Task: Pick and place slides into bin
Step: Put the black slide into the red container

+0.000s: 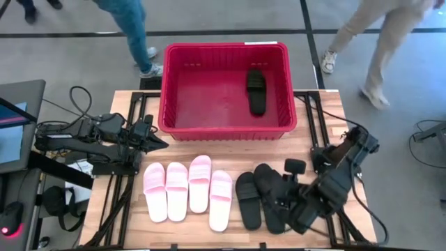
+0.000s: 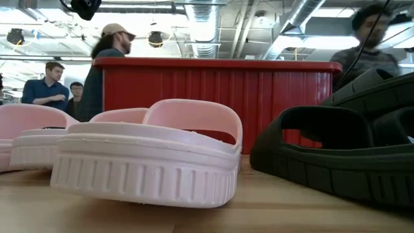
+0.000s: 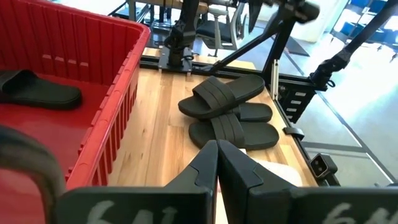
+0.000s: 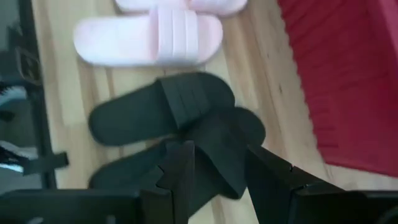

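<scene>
Pink slides [image 1: 187, 189], four of them, lie side by side at the front of the wooden counter [image 1: 317, 132], with black slides [image 1: 261, 199] heaped just beside them. Over that heap the right tool [image 4: 216, 167] hangs with its fingers part open, well above the top black slide [image 4: 219, 149]. One black slide [image 1: 256, 90] already lies inside the red bin [image 1: 224, 52]. Beside the bin's left front corner, the left tool [image 1: 155, 143] waits, fingers closed on nothing.

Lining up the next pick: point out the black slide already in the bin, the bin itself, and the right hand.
black slide in the bin [image 1: 256, 91], high view, on its strap.
bin [image 1: 223, 132], high view, on the near rim.
right hand [image 4: 217, 163], right wrist view, midway between its fingertips, over a black slide's strap.
</scene>
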Available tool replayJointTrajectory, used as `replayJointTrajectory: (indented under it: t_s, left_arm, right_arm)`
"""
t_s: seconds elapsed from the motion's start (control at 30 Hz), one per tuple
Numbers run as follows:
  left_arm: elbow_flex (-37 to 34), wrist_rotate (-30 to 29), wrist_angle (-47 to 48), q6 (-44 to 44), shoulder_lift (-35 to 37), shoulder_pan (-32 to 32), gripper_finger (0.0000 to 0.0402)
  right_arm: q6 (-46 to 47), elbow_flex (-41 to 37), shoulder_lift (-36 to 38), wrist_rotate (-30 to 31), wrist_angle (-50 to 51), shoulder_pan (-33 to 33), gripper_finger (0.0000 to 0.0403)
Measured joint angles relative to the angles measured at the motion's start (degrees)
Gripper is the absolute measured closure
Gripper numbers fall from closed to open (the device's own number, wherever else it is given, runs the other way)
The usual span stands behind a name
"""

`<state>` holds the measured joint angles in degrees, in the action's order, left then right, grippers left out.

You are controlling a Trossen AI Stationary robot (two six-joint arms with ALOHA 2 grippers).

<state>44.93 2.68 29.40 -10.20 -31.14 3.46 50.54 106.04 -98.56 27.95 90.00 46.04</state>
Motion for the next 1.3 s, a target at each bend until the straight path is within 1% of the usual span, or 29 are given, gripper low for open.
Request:
replayJointTrajectory:
  t_s: [0.2,0.37,0.53,0.7,1.07,1.3]
  left_arm:
    - [0.0,0.0,-0.9,-0.4,0.0,0.0,0.0401]
    - [0.0,-0.1,-1.0,-0.6,0.0,0.0,0.0401]
    - [0.0,-0.4,-1.0,-0.6,0.0,0.0,0.0401]
    - [0.0,-1.0,-1.0,-0.6,0.0,0.0,0.0401]
    - [0.0,-1.5,-1.0,-0.7,0.0,0.0,0.0401]
    - [0.0,-1.6,-0.9,-0.8,0.0,0.0,0.0401]
  right_arm:
    - [1.7,-7.0,0.0,0.6,0.0,2.7,0.0276]
    - [2.0,-13.4,0.0,0.7,-0.1,2.8,0.0276]
    - [2.0,-19.0,0.0,0.7,-4.0,2.8,0.0276]
    - [2.0,-23.0,0.0,0.6,-7.3,2.8,0.0276]
    - [1.2,-27.6,0.0,0.0,-11.6,3.4,0.0276]
    - [0.4,-29.1,0.0,-0.3,-12.7,1.6,0.0276]
